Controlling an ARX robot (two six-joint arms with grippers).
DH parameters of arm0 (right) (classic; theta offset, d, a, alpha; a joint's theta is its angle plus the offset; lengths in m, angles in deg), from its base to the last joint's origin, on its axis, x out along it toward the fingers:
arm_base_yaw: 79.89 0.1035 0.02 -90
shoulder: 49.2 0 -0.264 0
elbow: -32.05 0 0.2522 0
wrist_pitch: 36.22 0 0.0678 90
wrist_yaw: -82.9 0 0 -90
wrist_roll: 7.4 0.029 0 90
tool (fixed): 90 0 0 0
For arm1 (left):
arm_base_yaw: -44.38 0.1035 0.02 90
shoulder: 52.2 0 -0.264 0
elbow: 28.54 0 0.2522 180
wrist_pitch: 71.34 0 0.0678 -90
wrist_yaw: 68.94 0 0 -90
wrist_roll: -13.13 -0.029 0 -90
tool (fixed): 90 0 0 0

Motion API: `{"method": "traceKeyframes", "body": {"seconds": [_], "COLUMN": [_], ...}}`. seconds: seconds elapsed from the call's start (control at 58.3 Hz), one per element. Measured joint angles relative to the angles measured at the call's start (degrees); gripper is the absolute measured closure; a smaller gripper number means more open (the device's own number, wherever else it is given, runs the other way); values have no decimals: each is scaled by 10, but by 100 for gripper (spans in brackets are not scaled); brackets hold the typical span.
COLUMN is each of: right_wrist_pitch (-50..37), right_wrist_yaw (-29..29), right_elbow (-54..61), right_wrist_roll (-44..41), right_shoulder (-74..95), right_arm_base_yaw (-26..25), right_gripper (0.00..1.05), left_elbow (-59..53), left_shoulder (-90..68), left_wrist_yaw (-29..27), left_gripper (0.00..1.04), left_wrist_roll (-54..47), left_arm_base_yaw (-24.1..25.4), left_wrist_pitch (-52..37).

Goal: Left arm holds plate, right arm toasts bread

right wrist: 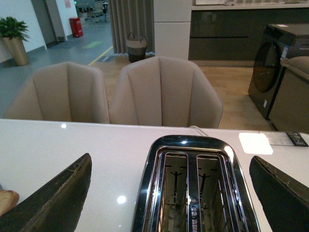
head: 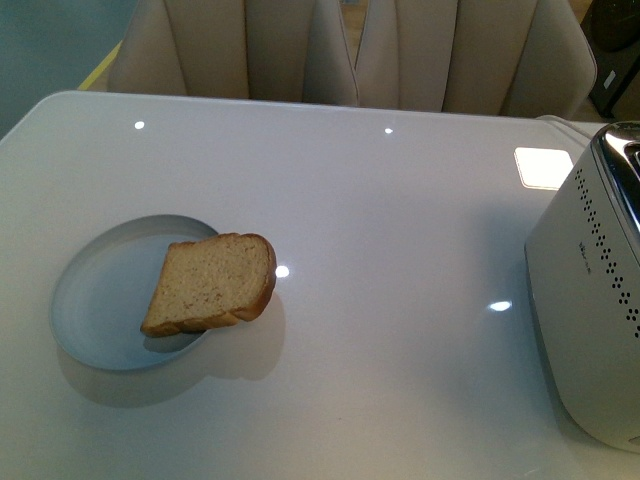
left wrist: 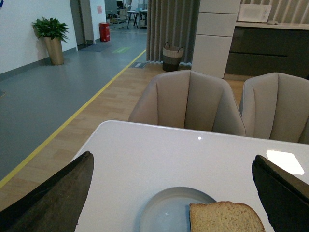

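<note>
One speckled light-brown bread slice [head: 212,283] rests on one round blue-grey plate [head: 100,300], white bench [head: 380,200]; one white two-slot toaster [head: 585,300]. Black left hand [left wrist: 173,159] and right hand [right wrist: 170,157] both spread wide, empty.

Table [head: 380,200] looking glossy white; toaster [right wrist: 191,193] top gleaming polished chrome; plate [head: 100,300] showing smooth matt finish; bread [head: 212,283] looking rough, porous.

The round, pale blue-grey plate [head: 100,300] lies flat in the lower left of the front view. A slice of light-brown wholemeal bread [head: 212,283] with a darker crust rests tilted across its right rim, one end inside the plate and the rounded end overhanging toward the frame's centre. The left gripper [left wrist: 172,155] holds its black wedge-shaped jaws spread wide, apart from both.
</note>
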Motion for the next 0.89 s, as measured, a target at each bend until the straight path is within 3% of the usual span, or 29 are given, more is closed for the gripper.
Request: {"method": "traceKeyframes", "body": {"seconds": [0.772, 0.841, 0.892], "right_wrist_pitch": [0, 0, 0], "right_wrist_yaw": [0, 0, 0], "right_elbow": [0, 0, 0], "right_wrist_roll": [0, 0, 0], "right_shoulder": [0, 0, 0], "right_arm_base_yaw": [0, 0, 0], "right_gripper": [9, 9, 9], "left_elbow": [0, 39, 46], "left_shoulder": [0, -64, -114], "left_wrist_yaw": [0, 1, -4], "left_gripper": [7, 7, 7], "left_wrist_roll": [0, 11, 17], "left_arm_base_yaw": [0, -3, -11], "left_wrist_pitch": [0, 102, 101]}}
